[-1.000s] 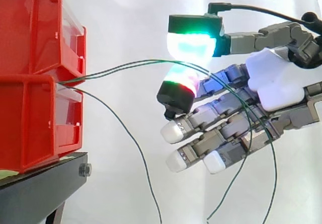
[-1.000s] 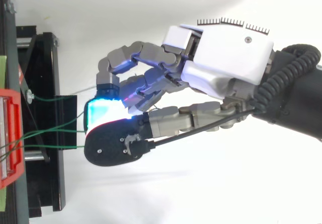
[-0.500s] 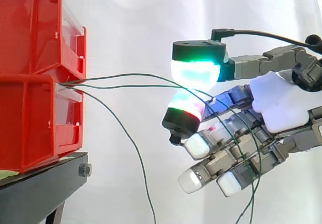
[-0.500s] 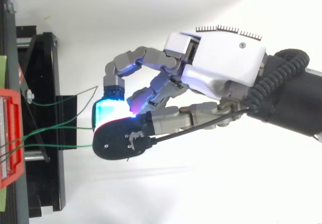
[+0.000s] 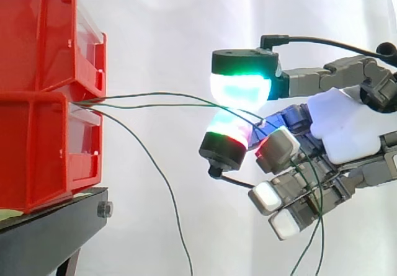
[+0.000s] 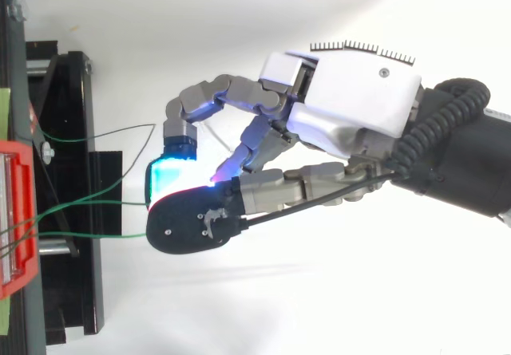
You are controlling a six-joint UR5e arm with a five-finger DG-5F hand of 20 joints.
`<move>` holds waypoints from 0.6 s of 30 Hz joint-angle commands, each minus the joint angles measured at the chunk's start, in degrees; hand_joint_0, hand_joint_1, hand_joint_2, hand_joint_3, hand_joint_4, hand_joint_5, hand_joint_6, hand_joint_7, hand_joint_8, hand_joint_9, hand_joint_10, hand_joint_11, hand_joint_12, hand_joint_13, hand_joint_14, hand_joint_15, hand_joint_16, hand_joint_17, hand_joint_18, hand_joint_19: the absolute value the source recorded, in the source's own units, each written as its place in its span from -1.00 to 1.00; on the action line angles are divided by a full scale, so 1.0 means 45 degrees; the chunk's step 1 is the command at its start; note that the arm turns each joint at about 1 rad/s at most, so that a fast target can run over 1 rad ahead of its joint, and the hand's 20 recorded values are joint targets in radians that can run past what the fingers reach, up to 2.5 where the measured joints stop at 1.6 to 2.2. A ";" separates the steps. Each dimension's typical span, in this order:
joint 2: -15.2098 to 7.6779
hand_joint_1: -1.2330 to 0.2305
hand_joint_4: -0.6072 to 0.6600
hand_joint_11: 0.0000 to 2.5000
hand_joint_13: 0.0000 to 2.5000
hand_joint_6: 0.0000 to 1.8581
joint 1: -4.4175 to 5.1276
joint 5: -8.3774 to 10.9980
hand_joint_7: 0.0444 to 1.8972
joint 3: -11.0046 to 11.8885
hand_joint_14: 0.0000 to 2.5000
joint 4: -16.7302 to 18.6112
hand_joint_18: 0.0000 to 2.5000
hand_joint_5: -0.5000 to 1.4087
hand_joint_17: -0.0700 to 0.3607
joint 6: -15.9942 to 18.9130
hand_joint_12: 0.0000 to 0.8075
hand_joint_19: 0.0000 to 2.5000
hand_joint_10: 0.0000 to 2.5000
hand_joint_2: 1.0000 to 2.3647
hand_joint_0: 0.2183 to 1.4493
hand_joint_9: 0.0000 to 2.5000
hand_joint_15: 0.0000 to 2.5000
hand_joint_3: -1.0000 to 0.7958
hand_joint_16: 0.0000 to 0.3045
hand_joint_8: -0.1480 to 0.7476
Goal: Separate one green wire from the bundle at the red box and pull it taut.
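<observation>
White curtain (image 5: 161, 28) hangs behind everything. Two red bins (image 5: 43, 96) are stacked one on the other at the left of the side view, sitting on a black stand (image 5: 53, 226). From above, the stand runs down the left edge and one red bin front (image 6: 16, 219) juts from it.

The robot hand (image 5: 344, 127) reaches in from the right, its pale palm casing well apart from the bins. Its thumb and one finger are brought together in a narrow pinch: the upper pad (image 5: 240, 89) glows green and cyan, while the pad below it glows red and green. The remaining fingers are curled under the palm, their tips glowing white.

Two green wires (image 5: 149, 93) leave the gap between the bins, run almost level to the right with a slight upward bow, and pass between the two glowing pads, which close on them. Beyond the pinch they cross the curled fingers and hang down. A third wire (image 5: 155, 170) leaves the same gap and droops slackly downward, clear of the hand.
</observation>
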 commanded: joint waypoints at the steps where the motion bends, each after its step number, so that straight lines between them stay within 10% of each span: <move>1: 0.0001 -0.30 0.06 -0.06 -0.15 -0.05 0.0001 0.0000 0.31 0.0000 -0.98 -0.0004 -0.37 -0.58 0.03 0.0005 0.11 -0.54 -0.98 -0.98 -0.39 0.02 -0.42 -0.06 -0.56 0.07; 9: 0.0001 -0.29 0.04 -0.07 -0.13 -0.05 -0.0019 -0.0019 0.30 0.0020 -0.98 -0.0004 -0.39 -0.59 0.00 0.0064 0.08 -0.52 -0.98 -0.98 -0.39 -0.05 -0.34 -0.06 -0.58 0.05; 18: 0.0001 -0.31 -0.03 -0.66 -0.30 -0.05 -0.0019 -0.0019 0.30 0.0020 -0.99 -0.0004 -0.41 -0.59 -0.02 0.0122 0.09 -0.56 -0.99 -0.98 -0.40 -0.36 -0.62 -0.04 -0.59 0.02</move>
